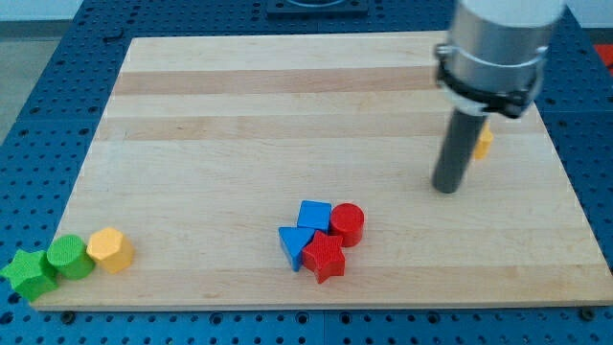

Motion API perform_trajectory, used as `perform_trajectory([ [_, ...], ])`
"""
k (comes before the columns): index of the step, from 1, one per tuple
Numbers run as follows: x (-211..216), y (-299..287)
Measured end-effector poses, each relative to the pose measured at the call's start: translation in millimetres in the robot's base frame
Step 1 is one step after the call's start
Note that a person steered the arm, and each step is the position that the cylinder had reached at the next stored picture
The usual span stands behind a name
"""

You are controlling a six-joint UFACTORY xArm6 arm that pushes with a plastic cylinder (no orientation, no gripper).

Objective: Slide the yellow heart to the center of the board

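My tip rested on the tabletop near its right edge; the arm carried no claw, so no claw state applied. The yellow heart, mostly hidden behind the rod, lay just beyond it, toward the top-right corner.

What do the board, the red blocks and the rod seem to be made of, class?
The board: probably pale wood, matte, with visible grain and plank bands. The red cylinder and red star: even saturated colour, slight sheen, possibly plastic or painted wood. The rod ending in my tip: dark, smooth, maybe metal or plastic.
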State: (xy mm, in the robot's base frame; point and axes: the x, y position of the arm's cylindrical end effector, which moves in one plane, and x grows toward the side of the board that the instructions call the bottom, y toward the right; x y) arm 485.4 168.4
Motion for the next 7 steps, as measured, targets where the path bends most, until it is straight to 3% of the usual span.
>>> perform_trajectory([
  [1,-3,49],
  [3,-22,90],
  [7,-54,50],
])
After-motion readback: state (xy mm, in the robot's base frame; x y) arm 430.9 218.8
